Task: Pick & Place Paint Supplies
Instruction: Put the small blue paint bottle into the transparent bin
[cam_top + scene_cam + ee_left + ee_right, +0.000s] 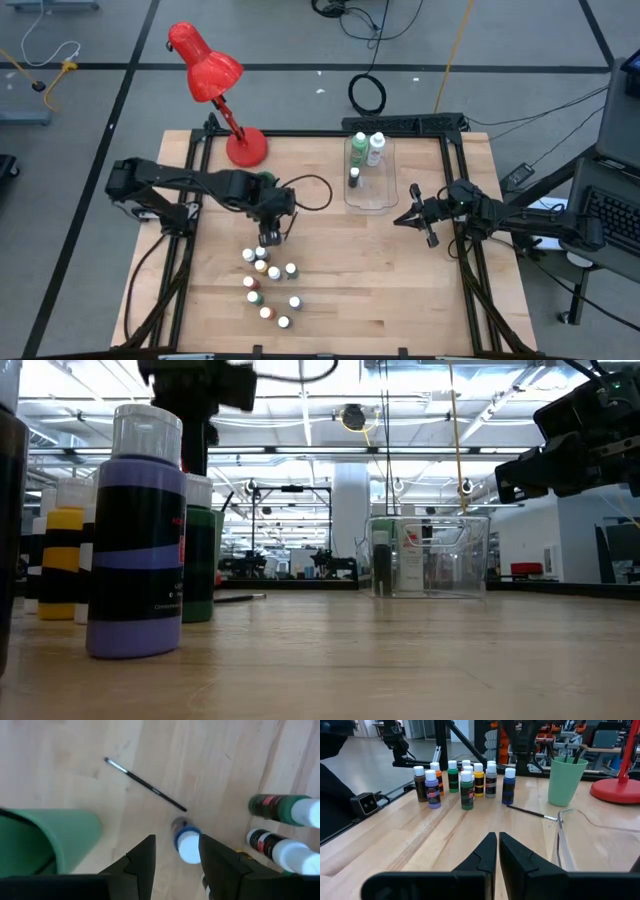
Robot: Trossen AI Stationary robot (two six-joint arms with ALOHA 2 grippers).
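Observation:
Several tiny white-capped paint bottles (270,285) stand upright in a cluster on the wooden table near its front edge. My left gripper (270,237) hangs open above the cluster's far end, pointing down. In its wrist view its fingers (176,840) stand on either side of a blue bottle (188,845) without touching it. A thin dark paintbrush (145,784) lies flat on the table beside that bottle. Two larger bottles, green (358,148) and white (376,148), stand in the clear bin (368,195). My right gripper (415,215) waits shut at the table's right.
A green cup (565,782) holding brushes stands by the red lamp's base (247,148) at the far left. A dark cable (315,195) loops in the air from my left arm, above the table. Bare wood lies between the bottle cluster and the bin.

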